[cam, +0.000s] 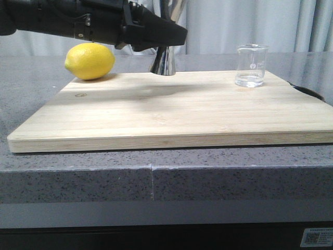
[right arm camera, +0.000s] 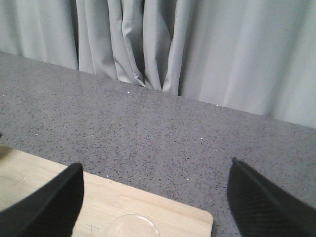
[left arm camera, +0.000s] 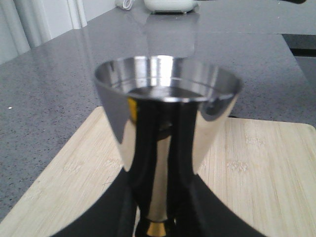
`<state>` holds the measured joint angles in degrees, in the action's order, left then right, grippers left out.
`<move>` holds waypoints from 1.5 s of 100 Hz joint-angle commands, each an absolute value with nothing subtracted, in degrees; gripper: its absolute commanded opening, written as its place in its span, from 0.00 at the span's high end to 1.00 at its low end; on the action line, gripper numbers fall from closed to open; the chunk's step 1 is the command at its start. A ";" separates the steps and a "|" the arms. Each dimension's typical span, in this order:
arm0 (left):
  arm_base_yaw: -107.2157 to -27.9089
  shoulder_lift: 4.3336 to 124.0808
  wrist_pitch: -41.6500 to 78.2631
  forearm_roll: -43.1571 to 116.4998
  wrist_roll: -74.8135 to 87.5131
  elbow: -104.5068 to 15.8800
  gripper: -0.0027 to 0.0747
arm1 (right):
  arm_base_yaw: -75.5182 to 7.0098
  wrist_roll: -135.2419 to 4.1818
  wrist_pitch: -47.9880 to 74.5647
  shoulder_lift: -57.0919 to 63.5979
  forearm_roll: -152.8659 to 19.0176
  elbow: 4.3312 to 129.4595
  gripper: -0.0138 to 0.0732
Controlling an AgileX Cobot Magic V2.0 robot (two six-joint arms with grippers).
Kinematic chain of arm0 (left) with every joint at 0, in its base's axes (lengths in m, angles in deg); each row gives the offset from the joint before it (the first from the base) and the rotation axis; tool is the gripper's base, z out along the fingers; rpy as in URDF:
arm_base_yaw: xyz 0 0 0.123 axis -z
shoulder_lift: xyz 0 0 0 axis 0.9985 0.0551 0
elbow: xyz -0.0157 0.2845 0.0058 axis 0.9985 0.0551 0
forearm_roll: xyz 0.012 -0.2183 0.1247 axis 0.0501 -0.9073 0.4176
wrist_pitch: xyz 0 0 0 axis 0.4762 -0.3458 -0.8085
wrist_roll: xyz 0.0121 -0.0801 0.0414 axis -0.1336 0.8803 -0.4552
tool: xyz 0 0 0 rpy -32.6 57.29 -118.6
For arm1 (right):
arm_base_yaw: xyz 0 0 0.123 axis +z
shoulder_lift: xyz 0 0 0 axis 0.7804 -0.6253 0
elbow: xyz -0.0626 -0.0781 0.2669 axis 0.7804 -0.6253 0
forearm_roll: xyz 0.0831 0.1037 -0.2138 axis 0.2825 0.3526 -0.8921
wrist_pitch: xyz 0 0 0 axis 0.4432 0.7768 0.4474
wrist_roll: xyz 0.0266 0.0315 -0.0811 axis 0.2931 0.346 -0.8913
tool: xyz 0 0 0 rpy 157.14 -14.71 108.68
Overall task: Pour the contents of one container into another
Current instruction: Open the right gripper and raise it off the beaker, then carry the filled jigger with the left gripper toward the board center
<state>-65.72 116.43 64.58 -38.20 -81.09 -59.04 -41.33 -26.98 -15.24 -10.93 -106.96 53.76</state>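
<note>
The steel jigger (cam: pixel 165 63) is held in the air above the back part of the wooden board (cam: pixel 171 112), near its middle. My left gripper (cam: pixel 156 34) reaches in from the left and hides its waist. In the left wrist view the jigger (left arm camera: pixel 165 123) fills the frame, and the left gripper (left arm camera: pixel 160 175) is shut on it just above the gold waist, one black finger on each side. The clear glass beaker (cam: pixel 252 65) stands upright at the board's back right corner. My right gripper (right arm camera: pixel 155 165) hangs open above it, apart from it, and only the beaker's rim (right arm camera: pixel 133 226) shows.
A yellow lemon (cam: pixel 89 61) lies at the board's back left corner, close to the left arm. The board rests on a grey speckled counter (cam: pixel 156 177). Grey curtains (right arm camera: pixel 163 44) hang behind. A white appliance (left arm camera: pixel 170 5) sits far off on the counter.
</note>
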 commanded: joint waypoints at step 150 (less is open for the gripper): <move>-70.09 119.04 78.14 -43.24 -83.49 -60.65 0.99 | -41.70 -27.38 -21.94 -9.04 -107.46 55.21 0.22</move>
<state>-69.43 122.00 71.54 -38.33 -83.61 -59.12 -41.33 -26.98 -17.32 -10.93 -107.38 53.76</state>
